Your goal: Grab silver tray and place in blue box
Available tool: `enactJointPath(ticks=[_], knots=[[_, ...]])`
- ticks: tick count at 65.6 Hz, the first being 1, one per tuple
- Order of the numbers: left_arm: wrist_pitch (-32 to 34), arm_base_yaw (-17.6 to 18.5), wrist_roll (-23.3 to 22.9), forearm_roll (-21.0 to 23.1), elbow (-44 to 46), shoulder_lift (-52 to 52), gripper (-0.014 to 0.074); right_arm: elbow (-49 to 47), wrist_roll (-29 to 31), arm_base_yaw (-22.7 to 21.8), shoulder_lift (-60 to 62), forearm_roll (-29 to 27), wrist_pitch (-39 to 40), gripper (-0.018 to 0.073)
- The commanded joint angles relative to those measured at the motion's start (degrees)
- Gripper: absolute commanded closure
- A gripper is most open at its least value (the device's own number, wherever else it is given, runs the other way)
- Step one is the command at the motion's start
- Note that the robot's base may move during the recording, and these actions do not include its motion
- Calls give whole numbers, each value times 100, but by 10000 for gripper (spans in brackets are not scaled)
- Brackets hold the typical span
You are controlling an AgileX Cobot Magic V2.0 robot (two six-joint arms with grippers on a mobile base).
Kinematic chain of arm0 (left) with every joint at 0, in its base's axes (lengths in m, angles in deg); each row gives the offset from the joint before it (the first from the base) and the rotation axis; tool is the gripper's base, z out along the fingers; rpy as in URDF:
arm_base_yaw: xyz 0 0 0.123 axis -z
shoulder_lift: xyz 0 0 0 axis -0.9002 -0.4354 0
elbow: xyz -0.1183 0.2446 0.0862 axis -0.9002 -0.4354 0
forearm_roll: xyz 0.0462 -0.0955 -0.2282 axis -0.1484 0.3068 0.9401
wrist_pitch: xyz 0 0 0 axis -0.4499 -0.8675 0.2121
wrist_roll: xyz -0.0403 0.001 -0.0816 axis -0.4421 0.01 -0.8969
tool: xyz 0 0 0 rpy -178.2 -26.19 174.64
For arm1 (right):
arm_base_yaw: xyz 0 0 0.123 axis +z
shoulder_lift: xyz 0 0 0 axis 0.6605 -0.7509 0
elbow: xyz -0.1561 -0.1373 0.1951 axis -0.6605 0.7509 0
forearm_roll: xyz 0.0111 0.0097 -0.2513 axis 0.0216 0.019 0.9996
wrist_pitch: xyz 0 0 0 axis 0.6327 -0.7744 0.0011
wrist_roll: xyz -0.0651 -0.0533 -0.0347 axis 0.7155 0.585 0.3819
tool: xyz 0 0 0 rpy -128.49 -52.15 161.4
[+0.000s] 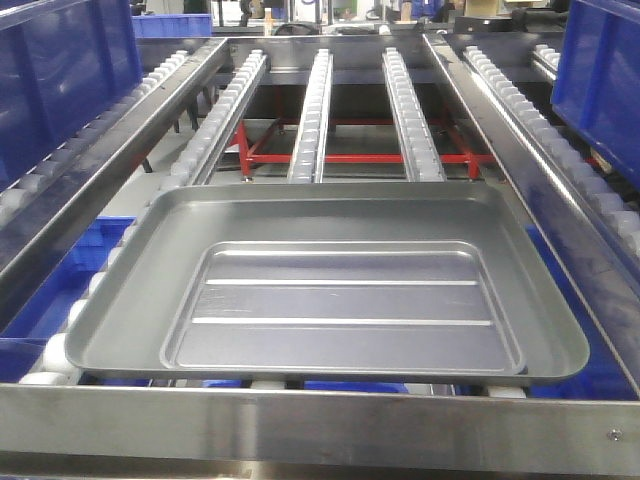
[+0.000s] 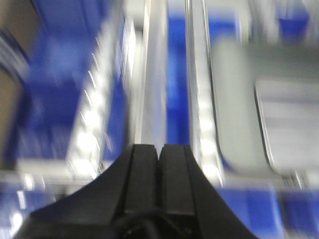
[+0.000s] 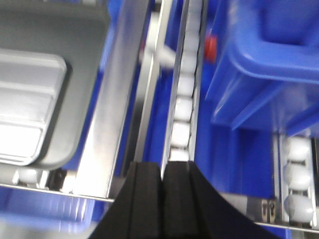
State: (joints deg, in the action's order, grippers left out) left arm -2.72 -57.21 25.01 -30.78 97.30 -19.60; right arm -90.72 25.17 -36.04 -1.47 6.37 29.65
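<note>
The big flat silver metal tray (image 1: 330,290) lies level and right side up on the tabletop of long white roller rows (image 1: 315,100), at the near end. Its long side runs left to right, across the rollers, and its two straight ribs run the same way. Its near edge sits just behind the shiny steel front bar (image 1: 300,415). Past its far edge the roller rows run on (a red frame (image 1: 360,158) shows under them). A deep blue plastic box (image 1: 600,80) stands off to the right, and another blue crate (image 1: 60,70) stands to the left. The left end effector (image 2: 158,152) has its black fingers pressed together. The right end effector (image 3: 162,172) is closed too, above the rail beside the tray's right edge.
</note>
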Motion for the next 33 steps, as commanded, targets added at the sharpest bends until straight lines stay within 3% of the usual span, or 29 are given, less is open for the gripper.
enactJointPath(ticks=[1, 11, 20, 25, 33], knots=[[96, 19, 108, 607, 354, -718, 700, -466, 72, -3, -740, -12, 238, 510], [430, 19, 108, 1318, 368, -1750, 701, -646, -11, -3, -1654, -261, 377, 510], [822, 78, 626, 2135, 552, -2625, 700, -838, -11, 109, -2205, -653, 283, 510], [785, 345, 722, 2459, 739, -2969, 700, -959, -326, 391, -2462, -792, 140, 499], [1068, 1326, 649, 2440, 1072, -3476, 699, -1125, -1345, 1135, -2923, -537, 289, 499]])
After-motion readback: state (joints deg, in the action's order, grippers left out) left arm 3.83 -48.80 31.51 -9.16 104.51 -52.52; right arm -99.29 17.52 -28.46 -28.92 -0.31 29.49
